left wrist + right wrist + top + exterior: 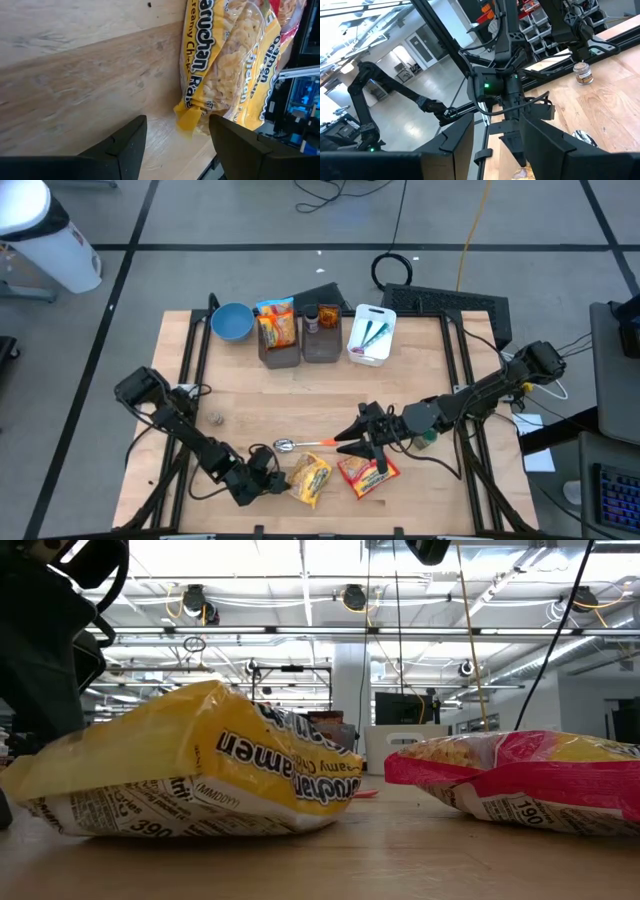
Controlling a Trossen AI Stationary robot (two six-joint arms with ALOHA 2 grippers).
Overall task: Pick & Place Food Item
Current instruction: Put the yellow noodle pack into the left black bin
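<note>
Ramen packet (227,65) just ahead of open left gripper (177,137) — untouched.

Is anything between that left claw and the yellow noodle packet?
No: the left wrist view shows only bare wood between the open left end effector and the yellow ramen packet.

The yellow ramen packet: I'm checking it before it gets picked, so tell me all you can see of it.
The yellow ramen packet is a sealed, puffy plastic pouch with dark lettering and a clear window that shows the noodle block. It lies flat on the wooden table near the front edge, beside a red packet. The left gripper is open at its crimped end, the fingers either side of a corner but not touching it.
</note>
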